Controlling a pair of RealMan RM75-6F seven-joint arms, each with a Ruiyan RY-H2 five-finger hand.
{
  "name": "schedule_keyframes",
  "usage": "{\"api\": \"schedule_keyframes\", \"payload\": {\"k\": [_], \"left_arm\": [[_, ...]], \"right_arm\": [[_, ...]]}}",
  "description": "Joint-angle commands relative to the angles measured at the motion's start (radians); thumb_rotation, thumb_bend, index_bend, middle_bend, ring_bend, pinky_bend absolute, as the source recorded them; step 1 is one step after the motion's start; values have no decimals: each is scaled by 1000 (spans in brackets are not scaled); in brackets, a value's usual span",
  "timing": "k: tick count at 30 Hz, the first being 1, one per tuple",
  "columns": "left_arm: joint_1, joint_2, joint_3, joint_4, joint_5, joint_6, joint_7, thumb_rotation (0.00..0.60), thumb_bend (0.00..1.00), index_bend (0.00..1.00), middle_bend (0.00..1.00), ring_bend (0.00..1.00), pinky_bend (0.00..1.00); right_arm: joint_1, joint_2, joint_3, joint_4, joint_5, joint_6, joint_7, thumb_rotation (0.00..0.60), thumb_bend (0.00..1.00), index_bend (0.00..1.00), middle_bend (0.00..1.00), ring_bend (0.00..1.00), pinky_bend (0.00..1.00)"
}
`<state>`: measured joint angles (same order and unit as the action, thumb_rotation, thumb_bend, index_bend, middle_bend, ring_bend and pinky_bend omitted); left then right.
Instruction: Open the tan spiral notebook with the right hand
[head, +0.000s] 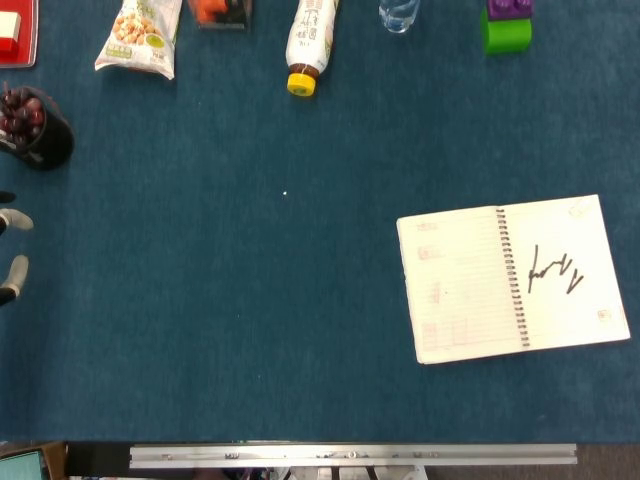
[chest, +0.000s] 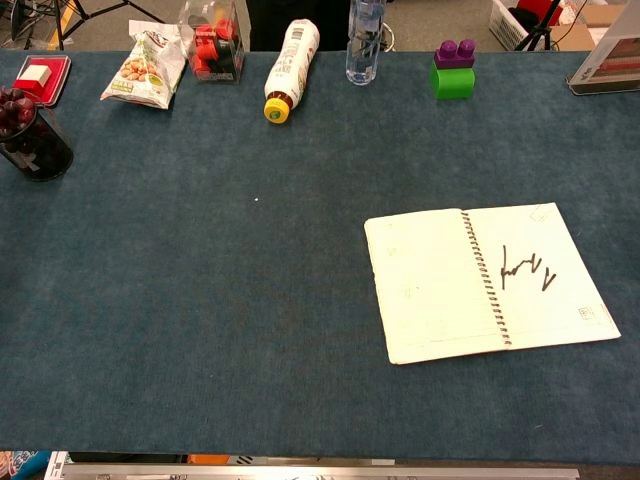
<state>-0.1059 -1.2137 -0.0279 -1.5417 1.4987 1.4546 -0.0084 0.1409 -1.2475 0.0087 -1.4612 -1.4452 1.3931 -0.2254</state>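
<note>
On the blue table (chest: 250, 330), open notebook (chest: 485, 282), black scribble (chest: 525, 268)

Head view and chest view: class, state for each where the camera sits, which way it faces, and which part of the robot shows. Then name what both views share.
Head view: high above the table, facing almost straight down on the blue cloth; only fingertips of the left hand show at the left edge.
Chest view: lower, at the near table edge, tilted forward toward the far side; no part of the robot shows.
Shared: the open spiral notebook, the lying yellow-capped bottle and the green and purple block.
</note>
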Motion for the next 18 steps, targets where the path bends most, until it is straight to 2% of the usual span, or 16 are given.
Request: {"api": "schedule_keyframes", "payload": {"k": [1, 18], "left_arm": [[-3, 1, -2, 1, -11, -11, -4, 600, 321, 403, 249, 249, 308], [-6, -2, 6, 1, -17, -29, 17, 600, 322, 406, 249, 249, 308]], "right_arm": [[1, 3, 4, 1, 9, -12, 8, 600, 328, 484, 263, 120, 173], [-4, 20, 8, -15, 5, -25, 31, 600, 328, 484, 263, 121, 173]]}}
